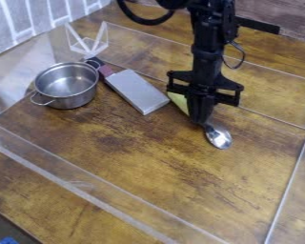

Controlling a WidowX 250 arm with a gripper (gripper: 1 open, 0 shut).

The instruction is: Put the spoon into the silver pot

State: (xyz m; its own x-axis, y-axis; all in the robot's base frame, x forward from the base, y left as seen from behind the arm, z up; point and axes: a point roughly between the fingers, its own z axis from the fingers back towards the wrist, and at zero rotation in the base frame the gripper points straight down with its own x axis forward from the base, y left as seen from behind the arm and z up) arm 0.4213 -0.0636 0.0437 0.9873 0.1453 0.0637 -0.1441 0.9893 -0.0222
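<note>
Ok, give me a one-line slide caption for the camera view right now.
Gripper pointing down, closing on the spoon on the wooden table, with the silver pot off to the left.

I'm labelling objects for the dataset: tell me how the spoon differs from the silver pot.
The spoon is long and thin with a yellow-green handle; the silver pot is round, all metal, with side handles. The spoon lies under the claw; the pot stands alone at the left, empty. Both have shiny metal parts and rest on the wooden table.

Pincer (201, 112) over spoon (216, 135) handle
</note>
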